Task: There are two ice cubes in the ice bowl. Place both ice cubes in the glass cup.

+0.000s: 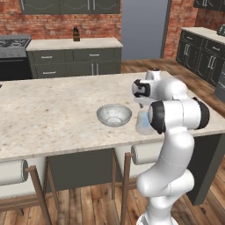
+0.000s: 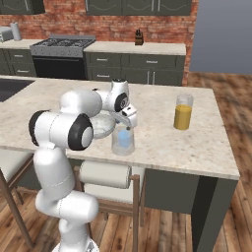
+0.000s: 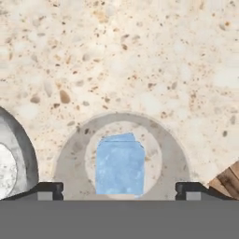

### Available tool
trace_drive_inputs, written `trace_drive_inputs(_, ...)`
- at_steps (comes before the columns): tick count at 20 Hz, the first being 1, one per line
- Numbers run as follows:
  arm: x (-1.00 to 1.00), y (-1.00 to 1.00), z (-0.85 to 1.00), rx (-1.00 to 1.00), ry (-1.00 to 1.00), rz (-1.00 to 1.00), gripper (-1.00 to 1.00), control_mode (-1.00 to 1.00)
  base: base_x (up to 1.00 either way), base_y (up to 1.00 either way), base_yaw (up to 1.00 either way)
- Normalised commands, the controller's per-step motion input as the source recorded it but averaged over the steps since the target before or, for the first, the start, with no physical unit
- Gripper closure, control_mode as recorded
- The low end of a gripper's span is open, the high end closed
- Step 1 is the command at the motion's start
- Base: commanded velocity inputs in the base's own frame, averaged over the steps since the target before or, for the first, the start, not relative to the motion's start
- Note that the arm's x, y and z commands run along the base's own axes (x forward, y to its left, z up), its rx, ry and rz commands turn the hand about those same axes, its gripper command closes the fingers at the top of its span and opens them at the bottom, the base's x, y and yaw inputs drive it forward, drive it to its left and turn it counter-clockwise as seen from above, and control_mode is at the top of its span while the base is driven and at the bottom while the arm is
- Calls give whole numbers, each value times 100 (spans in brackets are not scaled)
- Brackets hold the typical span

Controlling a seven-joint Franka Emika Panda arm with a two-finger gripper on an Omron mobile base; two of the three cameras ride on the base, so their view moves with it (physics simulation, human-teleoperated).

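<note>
From my remote seat I saw the speckled beige stone table [image 2: 167, 147] carrying a shallow round silver-grey speckled bowl [image 1: 114, 114], and just beside it a clear, frosted-looking cylindrical glass cup [image 2: 123, 142]. Light-blue translucent ice [image 3: 119, 164] lay at the bottom of the cup; I couldn't tell whether it was one cube or two stacked. The claw [image 3: 119, 190] hung directly above the cup's mouth, its two dark fingertips [image 3: 49, 190] spread wide apart and pinching nothing, the blue ice lying below and between them. Further along the table, well apart from the cup, stood a tall clear glass of amber-yellow liquid [image 2: 183, 112]. I could read no writing or labels on anything.
</note>
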Motion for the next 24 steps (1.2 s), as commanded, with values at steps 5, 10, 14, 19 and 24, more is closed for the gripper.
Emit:
trace_drive_inputs(5, -93, 0, 25, 0, -29, 0, -100, -100, 0, 0, 0)
trace_drive_inputs(10, -100, 1, -1, -8, -54, 0, -100, -100, 0, 0, 0)
trace_drive_inputs(14, -100, 4, -7, -20, -61, 1, -100, -100, 0, 0, 0)
trace_drive_inputs(19, -100, 0, 54, -5, -67, 0, -100, -100, 0, 0, 0)
trace_drive_inputs(24, -47, -9, 24, 2, -41, -3, -100, -100, 0, 0, 0)
